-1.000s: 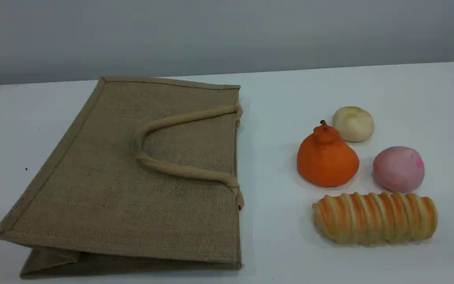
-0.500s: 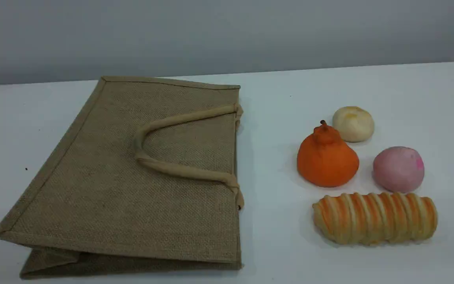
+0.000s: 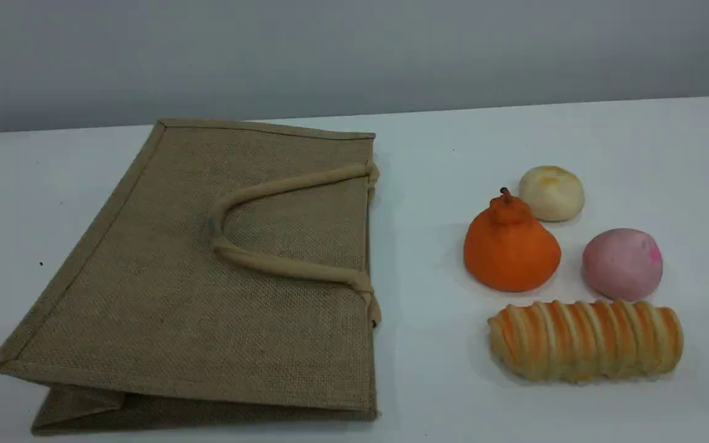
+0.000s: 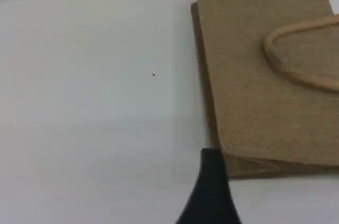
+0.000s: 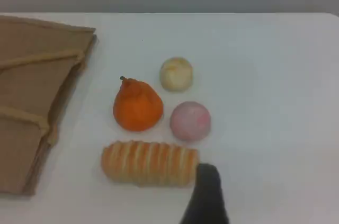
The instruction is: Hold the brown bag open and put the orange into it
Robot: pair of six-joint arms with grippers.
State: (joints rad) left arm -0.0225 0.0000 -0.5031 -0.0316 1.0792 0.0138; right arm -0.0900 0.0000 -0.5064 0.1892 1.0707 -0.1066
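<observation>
since neither arm shows in the scene view yet, we'd say we're right at the start, nothing touched. the brown bag (image 3: 207, 271) lies flat on its side on the left of the table (image 3: 428, 184), mouth edge facing right toward the food, one beige handle (image 3: 280, 266) draped across the top panel. the orange (image 3: 510, 246) sits upright to the right of the bag, well apart from it, with a pale bun (image 3: 551, 192) just behind it, a pink ball (image 3: 622, 263) just beside it on the right and a striped bread loaf (image 3: 585, 339) just in front.

our left gripper (image 4: 212, 192) is held high, well away from the bag, jaws released and holding nothing. the right gripper (image 5: 206, 192) is held high, well away from the loaf, also spread wide and empty.

next move, as we see it: left goes for the top lip or handle at the mouth and lifts it, since the bag is folded shut. right then needs the orange, and that's the tight bit, neighbours crowd three sides, so coming from above or from the bag side looks cleanest. plenty of bare table between bag mouth and orange for the carry.
</observation>
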